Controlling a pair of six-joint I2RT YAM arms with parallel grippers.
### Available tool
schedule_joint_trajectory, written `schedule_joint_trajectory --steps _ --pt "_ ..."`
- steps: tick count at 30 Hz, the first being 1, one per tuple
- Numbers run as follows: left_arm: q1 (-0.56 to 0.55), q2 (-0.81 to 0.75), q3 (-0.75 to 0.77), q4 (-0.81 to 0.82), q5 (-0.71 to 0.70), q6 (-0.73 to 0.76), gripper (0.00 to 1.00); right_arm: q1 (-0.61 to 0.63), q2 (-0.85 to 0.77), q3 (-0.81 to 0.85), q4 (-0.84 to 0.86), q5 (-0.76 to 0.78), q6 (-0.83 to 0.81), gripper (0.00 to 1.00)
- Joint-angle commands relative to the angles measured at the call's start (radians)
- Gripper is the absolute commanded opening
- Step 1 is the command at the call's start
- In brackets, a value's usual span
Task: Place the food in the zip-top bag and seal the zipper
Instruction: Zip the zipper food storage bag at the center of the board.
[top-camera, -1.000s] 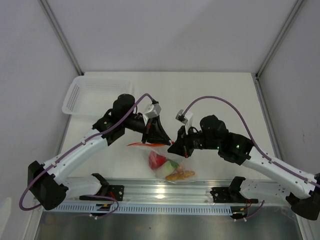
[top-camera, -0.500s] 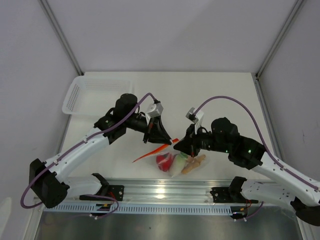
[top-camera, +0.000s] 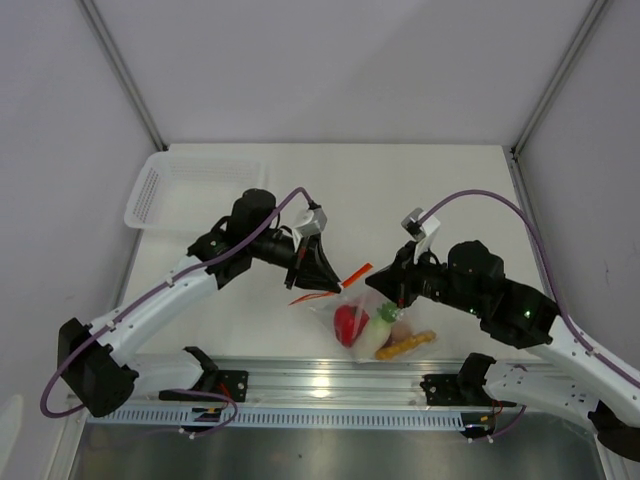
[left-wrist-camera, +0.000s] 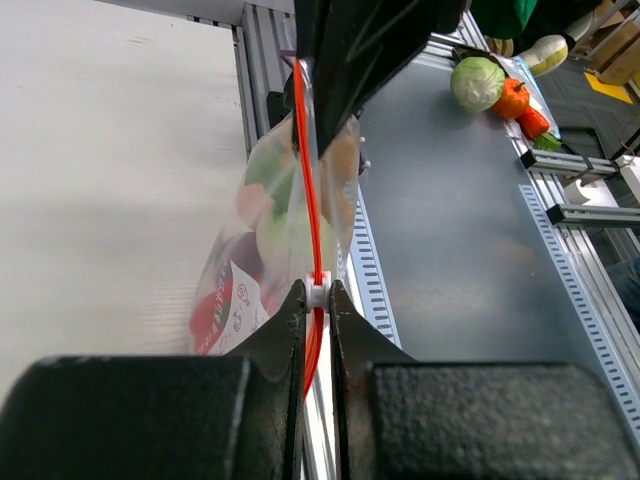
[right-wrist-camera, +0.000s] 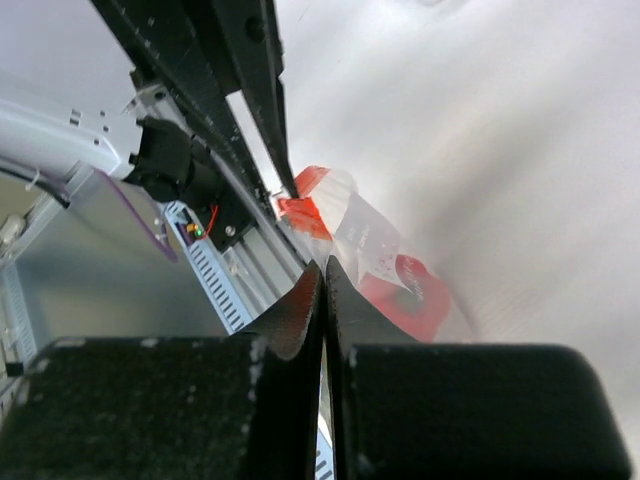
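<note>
The clear zip-top bag (top-camera: 375, 318) hangs between my two grippers near the table's front edge. Inside it are a red round food (top-camera: 350, 322), a white and green one (top-camera: 385, 314) and an orange-yellow long one (top-camera: 406, 346); I can also make out the purple one. The orange-red zipper (top-camera: 356, 271) runs taut along the mouth. My left gripper (top-camera: 332, 288) is shut on the zipper's white slider (left-wrist-camera: 317, 293), with the strip (left-wrist-camera: 308, 180) running away from it. My right gripper (top-camera: 374, 292) is shut on the bag's edge (right-wrist-camera: 352, 232), next to the red food (right-wrist-camera: 405, 292).
A white slotted basket (top-camera: 190, 190) stands at the back left. An aluminium rail (top-camera: 320, 385) runs along the near edge just below the bag. Side walls close in the table left and right. Loose toy vegetables (left-wrist-camera: 482, 84) lie off the table beyond the rail.
My right gripper has moved right and pulled the bag with it. The zipper strip has drawn out straight between the grippers. My left gripper has stayed almost in place.
</note>
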Motion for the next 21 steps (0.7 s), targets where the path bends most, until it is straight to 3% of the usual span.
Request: schedule_joint_trajectory --steps 1,9,21 --pt "0.011 -0.050 -0.005 -0.059 -0.003 0.040 0.01 -0.008 -0.031 0.091 0.032 0.140 0.014 0.00" --pt "0.028 -0.101 -0.008 -0.124 -0.018 0.061 0.01 -0.010 -0.051 0.196 -0.031 0.402 0.034 0.00" --pt "0.077 -0.165 -0.033 -0.179 -0.072 0.080 0.01 -0.010 -0.092 0.275 -0.108 0.617 0.025 0.00"
